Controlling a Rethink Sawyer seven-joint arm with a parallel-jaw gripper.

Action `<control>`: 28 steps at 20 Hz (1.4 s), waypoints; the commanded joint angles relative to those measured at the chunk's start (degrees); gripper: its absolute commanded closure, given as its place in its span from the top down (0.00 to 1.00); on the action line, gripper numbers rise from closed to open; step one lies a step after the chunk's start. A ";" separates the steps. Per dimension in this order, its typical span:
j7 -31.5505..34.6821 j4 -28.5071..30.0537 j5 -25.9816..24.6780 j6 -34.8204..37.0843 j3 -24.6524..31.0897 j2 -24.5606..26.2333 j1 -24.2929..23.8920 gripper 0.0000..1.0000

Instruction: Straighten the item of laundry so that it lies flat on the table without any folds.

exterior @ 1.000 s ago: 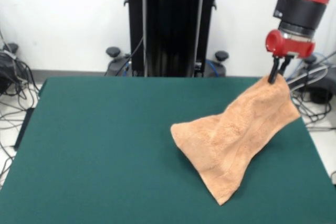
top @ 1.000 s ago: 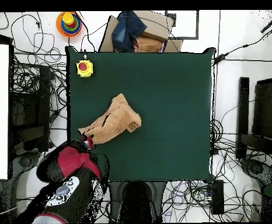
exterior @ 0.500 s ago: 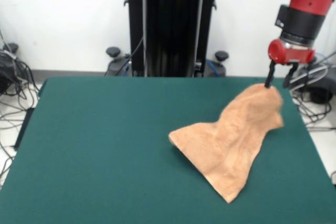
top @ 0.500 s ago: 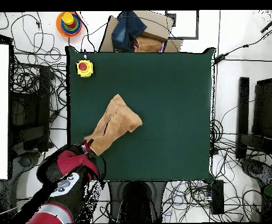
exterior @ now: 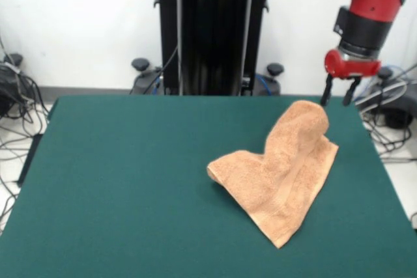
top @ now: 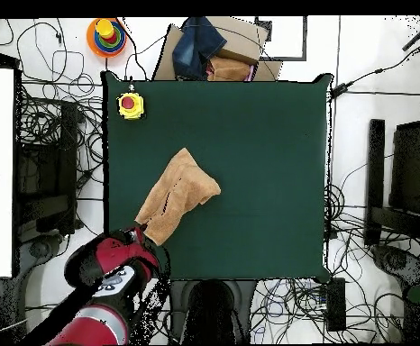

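Your gripper [exterior: 336, 93] is open: the two black fingers [exterior: 324, 92] hang spread apart and hold nothing. In the front view it sits at about 1 o'clock from the towel's [exterior: 281, 168] raised end, just above and beside it, with a gap showing between the fingertips and the cloth. The red wrist and black collar rise from it toward the top right corner.

The towel is on the table [exterior: 124, 180], right of centre in the front view. It's not flat. The end nearest the gripper stands up in a rounded hump (highest point of the cloth), and from there the fabric slopes down toward 7 o'clock. One corner points to 6 o'clock well short of the table's front edge; another lobe sticks out at 9 o'clock with its edge rolled under. A stripe band crosses the cloth near the lower corner.

Overhead, you see the towel [top: 178, 194] as a long shape running from 1 o'clock to 7 o'clock, in the left half of the table [top: 268, 162]. The arm reaches just to its 7 o'clock end, short of the table's edge, and the gripper tips can't be made out there.

A yellow box with a red button [top: 130, 104] sits at the table's 11 o'clock corner, well apart from the towel.
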 commanded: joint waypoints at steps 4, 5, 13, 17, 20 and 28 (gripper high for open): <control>10.12 1.85 -2.58 -4.38 0.49 -3.99 -0.57 1.00; 8.33 0.86 -3.36 -2.86 -0.62 -5.25 -0.67 1.00; 3.07 -1.54 -7.98 6.38 1.82 -13.77 -6.77 1.00; 3.30 -2.55 -10.13 4.71 3.10 -13.52 -8.94 1.00; 2.66 -3.87 -11.82 4.53 3.98 -12.39 -11.23 1.00; -0.08 -7.26 -17.20 5.76 8.37 -9.14 -18.57 1.00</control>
